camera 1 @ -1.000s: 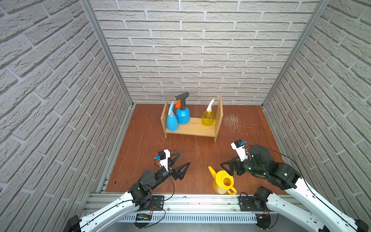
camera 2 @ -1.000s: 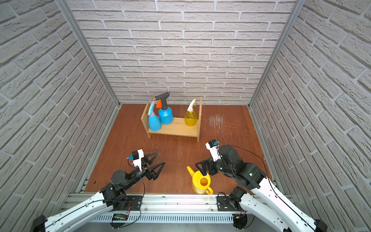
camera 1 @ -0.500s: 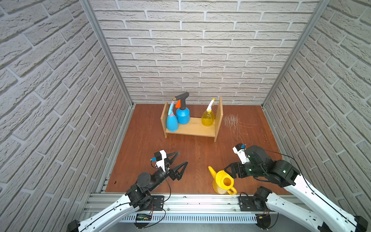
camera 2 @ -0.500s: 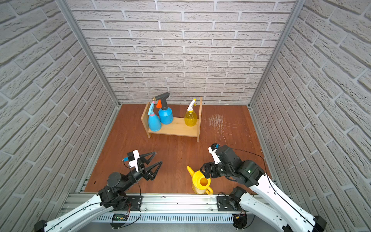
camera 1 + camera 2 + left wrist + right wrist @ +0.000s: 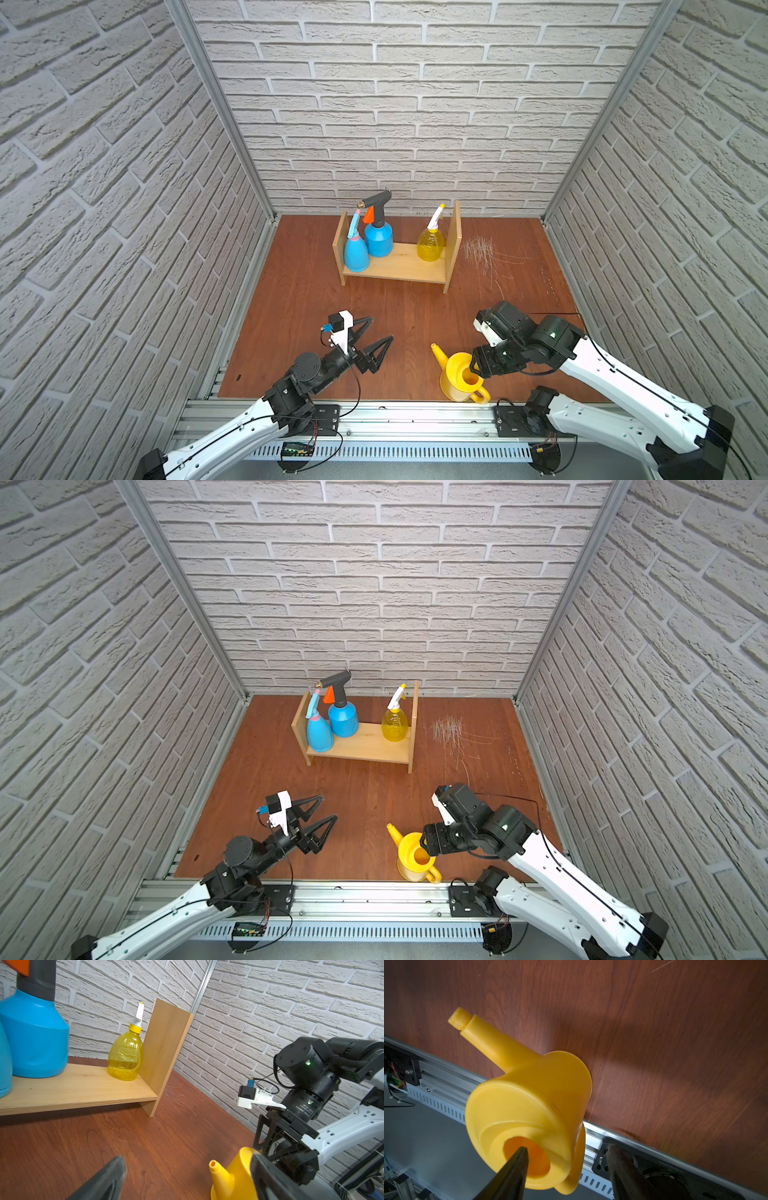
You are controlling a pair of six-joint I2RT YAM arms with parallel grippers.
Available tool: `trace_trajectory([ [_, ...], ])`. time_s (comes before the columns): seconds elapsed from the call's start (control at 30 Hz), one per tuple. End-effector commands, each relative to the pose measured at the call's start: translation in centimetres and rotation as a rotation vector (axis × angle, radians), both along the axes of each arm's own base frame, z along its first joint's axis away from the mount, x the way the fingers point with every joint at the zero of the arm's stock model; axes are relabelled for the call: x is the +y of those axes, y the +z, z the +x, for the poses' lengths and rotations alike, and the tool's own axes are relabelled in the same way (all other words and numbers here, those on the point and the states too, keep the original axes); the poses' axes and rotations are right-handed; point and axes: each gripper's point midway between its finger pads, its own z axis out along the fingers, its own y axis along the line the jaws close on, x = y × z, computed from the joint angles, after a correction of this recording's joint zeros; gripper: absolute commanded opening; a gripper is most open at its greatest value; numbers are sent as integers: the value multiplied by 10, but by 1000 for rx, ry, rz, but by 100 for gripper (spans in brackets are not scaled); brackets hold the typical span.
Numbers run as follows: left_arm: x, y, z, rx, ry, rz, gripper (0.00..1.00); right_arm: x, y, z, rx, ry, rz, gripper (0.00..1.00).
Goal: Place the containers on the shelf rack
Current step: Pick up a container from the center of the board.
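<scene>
My right gripper (image 5: pixel 566 1148) is spread wide over the yellow watering can (image 5: pixel 459 376) at the front edge of the tabletop (image 5: pixel 311 270), right of the middle, one finger above its mouth, the other outside by its handle. My left gripper (image 5: pixel 380 329), spread too and empty, hangs left of the middle. The slim blue bottle (image 5: pixel 356 253), blue sprayer (image 5: pixel 379 239) and yellow bottle (image 5: pixel 430 245) stand on the shelf rack (image 5: pixel 399 266) by the back edge.

The watering can (image 5: pixel 529 1093) is smooth plastic, the shelf rack (image 5: pixel 401 264) matt pale wood, the tabletop (image 5: pixel 316 291) scratched wood grain.
</scene>
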Motion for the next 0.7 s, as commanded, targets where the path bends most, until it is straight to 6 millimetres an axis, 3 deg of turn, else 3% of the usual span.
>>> trace_trajectory([
  [0.0, 8, 8, 0, -31, 33, -38, 98, -30, -14, -16, 136, -126, -98, 99],
  [0.13, 12, 10, -3, -45, 38, -36, 98, -36, -35, -29, 256, -126, -180, 95],
  [0.23, 13, 13, -5, -55, 34, -35, 98, -38, -40, -37, 306, -121, -206, 88],
  [0.4, 12, 16, -5, -67, 31, -23, 98, -42, -53, -48, 394, -101, -287, 84],
  [0.67, 5, 13, -2, -62, 19, 4, 98, -39, -73, -50, 457, -62, -400, 68],
])
